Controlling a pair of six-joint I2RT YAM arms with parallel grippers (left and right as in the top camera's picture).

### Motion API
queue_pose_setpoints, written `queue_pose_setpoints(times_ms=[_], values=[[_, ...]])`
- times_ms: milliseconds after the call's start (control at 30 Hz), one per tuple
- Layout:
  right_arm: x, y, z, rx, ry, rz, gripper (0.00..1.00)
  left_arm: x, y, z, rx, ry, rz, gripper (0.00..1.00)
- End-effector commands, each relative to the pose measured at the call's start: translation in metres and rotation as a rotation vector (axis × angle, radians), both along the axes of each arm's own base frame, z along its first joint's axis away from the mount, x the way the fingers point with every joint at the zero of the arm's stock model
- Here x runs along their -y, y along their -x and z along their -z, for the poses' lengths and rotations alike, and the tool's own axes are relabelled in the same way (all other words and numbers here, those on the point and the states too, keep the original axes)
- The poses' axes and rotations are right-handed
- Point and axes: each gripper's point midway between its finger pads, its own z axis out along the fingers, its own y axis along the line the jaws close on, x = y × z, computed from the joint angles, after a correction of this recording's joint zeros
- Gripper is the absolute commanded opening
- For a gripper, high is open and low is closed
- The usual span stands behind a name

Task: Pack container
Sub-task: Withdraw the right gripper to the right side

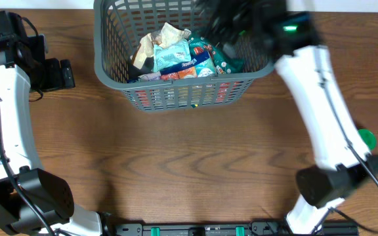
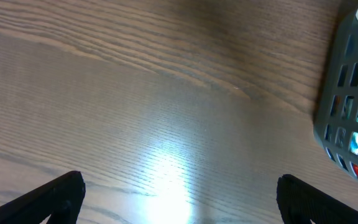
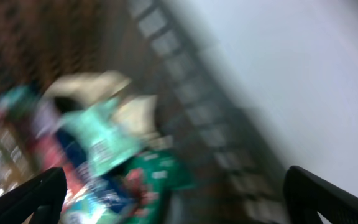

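The container [image 1: 176,84] is a dark grey slotted basket at the table's far middle. Inside it lie a crumpled beige packet [image 1: 156,40], a teal-and-blue packet [image 1: 182,58] and a dark green packet [image 1: 225,60]. My right gripper [image 1: 231,19] hovers, motion-blurred, over the container's far right corner. In the right wrist view the right gripper [image 3: 176,199] is open above the green packet [image 3: 157,174] and the lattice wall [image 3: 191,106], with nothing between its fingers. My left gripper [image 1: 61,73] is open over bare table left of the container [image 2: 353,93]; its fingers [image 2: 48,199] stand wide apart.
A green-lidded jar [image 1: 366,139] stands at the right edge of the table, partly hidden behind the right arm [image 1: 320,92]. Brown wooden tabletop [image 1: 189,164] stretches in front of the container.
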Motion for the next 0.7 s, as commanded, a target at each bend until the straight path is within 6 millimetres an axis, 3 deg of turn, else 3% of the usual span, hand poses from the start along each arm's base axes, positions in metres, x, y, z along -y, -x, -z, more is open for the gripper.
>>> queue_pose_setpoints(times_ms=[0, 100, 167, 233, 433, 600, 667], values=[[0.075, -0.003, -0.062, -0.033, -0.282, 0.367, 0.95, 0.0, 0.001, 0.004, -0.015, 0.002, 0.004, 0.99], [0.165, 0.0, -0.055, -0.139, -0.465, 0.799, 0.92, 0.0, 0.001, 0.004, -0.015, 0.002, 0.004, 0.99], [0.216, 0.017, -0.033, -0.239, -0.523, 1.02, 0.91, 0.0, 0.001, 0.004, -0.015, 0.002, 0.004, 0.99], [0.259, 0.043, -0.006, -0.36, -0.536, 1.2, 0.99, 0.0, 0.001, 0.004, -0.015, 0.002, 0.004, 0.99], [0.33, 0.122, 0.046, -0.635, -0.443, 1.489, 0.99, 0.0, 0.001, 0.004, -0.015, 0.002, 0.004, 0.99], [0.367, 0.173, 0.064, -0.773, -0.438, 1.66, 0.99, 0.0, 0.001, 0.004, -0.015, 0.002, 0.004, 0.99], [0.382, 0.184, 0.07, -0.798, -0.466, 1.713, 0.99, 0.0, 0.001, 0.004, -0.015, 0.002, 0.004, 0.99]])
